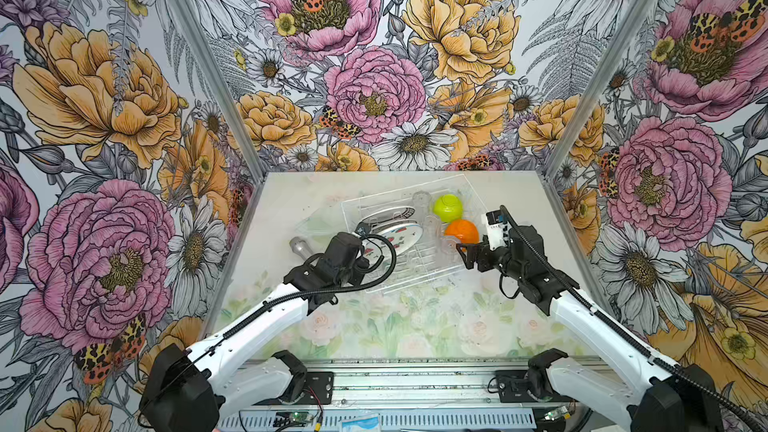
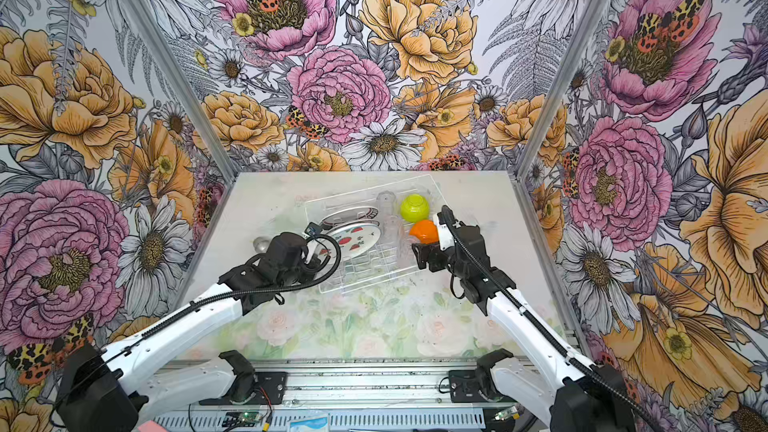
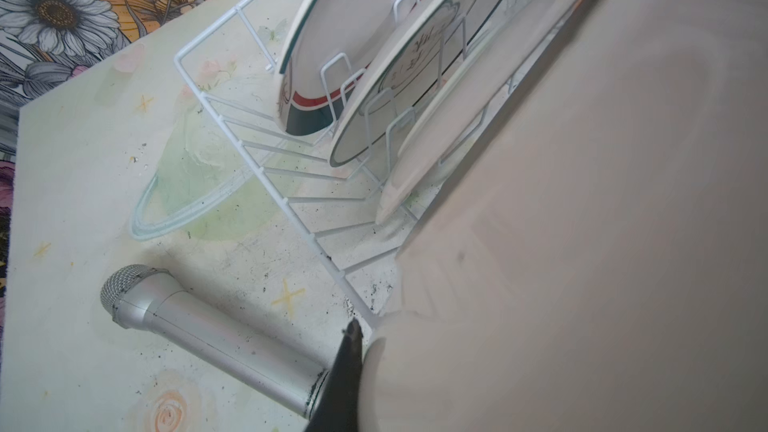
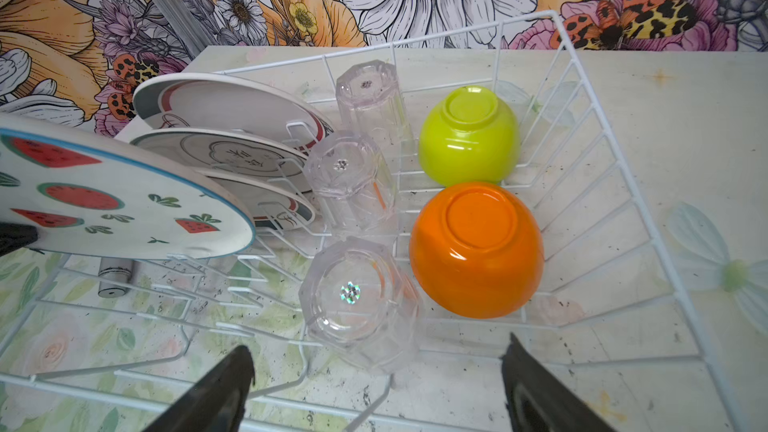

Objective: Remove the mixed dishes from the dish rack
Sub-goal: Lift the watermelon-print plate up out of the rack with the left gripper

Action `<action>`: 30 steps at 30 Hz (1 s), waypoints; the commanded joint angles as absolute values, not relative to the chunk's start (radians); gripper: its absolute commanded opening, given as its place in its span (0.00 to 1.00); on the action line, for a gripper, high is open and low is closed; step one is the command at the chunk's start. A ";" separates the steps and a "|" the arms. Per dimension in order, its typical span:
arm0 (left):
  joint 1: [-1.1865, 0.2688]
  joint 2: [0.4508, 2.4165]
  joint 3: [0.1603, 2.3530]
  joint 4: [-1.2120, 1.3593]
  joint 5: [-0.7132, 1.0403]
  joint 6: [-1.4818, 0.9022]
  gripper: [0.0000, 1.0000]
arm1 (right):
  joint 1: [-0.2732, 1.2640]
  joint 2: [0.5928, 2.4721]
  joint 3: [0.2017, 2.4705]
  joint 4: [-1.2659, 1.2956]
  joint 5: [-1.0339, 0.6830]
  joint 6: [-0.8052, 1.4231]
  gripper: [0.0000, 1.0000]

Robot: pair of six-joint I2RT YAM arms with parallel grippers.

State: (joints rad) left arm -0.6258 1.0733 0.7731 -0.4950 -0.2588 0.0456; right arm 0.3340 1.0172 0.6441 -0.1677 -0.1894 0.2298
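The white wire dish rack (image 1: 415, 279) (image 3: 259, 169) sits at the back of the table. My left gripper (image 1: 368, 257) is shut on the rim of the fruit-spotted plate (image 1: 399, 236) (image 4: 104, 193), which tilts above the rack's left end; one black finger (image 3: 343, 371) shows beside the plate's underside. Three dark-rimmed plates (image 4: 232, 105) stand in the slots. Three clear tumblers (image 4: 353, 292) stand upside down in a row mid-rack. The lime-green bowl (image 4: 469, 135) and orange bowl (image 4: 478, 247) lie upside down at the right end. My right gripper (image 4: 379, 349) (image 1: 465, 251) hangs open over the rack's near right corner, holding nothing.
A grey metal cylinder with a mesh head (image 3: 208, 326) (image 1: 301, 246) lies on the table just left of the rack, close under my left gripper. Flowered walls close in the left, back and right sides. The table's near half is bare.
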 commanded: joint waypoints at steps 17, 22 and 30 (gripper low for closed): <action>-0.569 1.066 0.806 -0.168 -0.054 -0.083 0.00 | 0.330 1.076 0.737 -0.144 -0.297 0.304 0.93; -0.568 1.058 0.806 -0.108 -0.021 -0.132 0.00 | 0.328 1.088 0.758 -0.142 -0.323 0.319 0.93; -0.558 1.090 0.822 -0.012 0.065 -0.194 0.00 | 0.330 1.103 0.787 -0.132 -0.346 0.344 0.93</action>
